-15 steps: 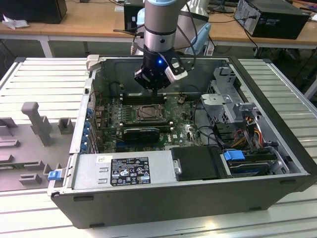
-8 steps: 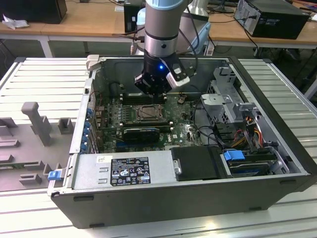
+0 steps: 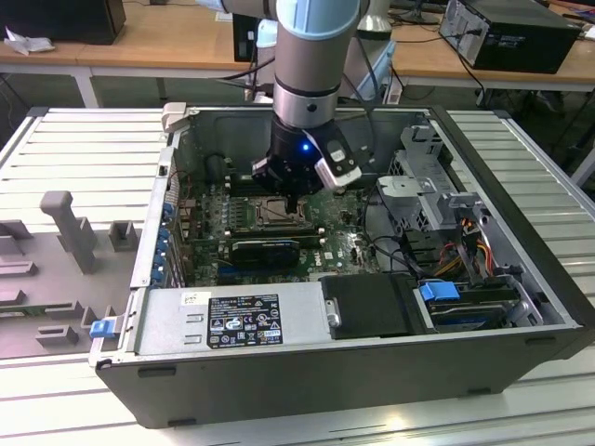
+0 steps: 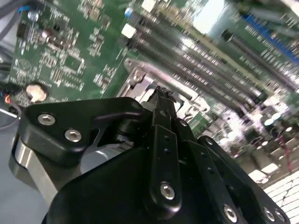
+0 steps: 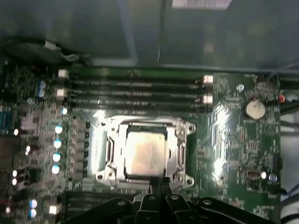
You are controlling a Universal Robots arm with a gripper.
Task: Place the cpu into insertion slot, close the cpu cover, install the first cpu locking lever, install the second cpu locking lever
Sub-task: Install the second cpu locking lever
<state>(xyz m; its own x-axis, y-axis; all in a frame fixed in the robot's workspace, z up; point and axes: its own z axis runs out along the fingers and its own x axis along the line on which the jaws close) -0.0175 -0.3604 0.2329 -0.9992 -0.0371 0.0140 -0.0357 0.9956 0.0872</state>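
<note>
Wooden desks are lining the back while your tool (image 5: 156,183) is hovering over the open computer case (image 3: 279,321), fingers pinched together, gripping nothing. You're looking at the cpu (image 5: 145,154) already sitting in the insertion slot (image 5: 108,154), just beyond the tips, cpu cover (image 5: 180,151) apparently down. Judging by that, you're working the locking levers, which calls for careful hooking.

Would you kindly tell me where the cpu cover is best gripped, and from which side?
The cover lies flat around the cpu, leaving only thin edges to hold. Probably pinch its rim beside the gripper, coming from above.
</note>
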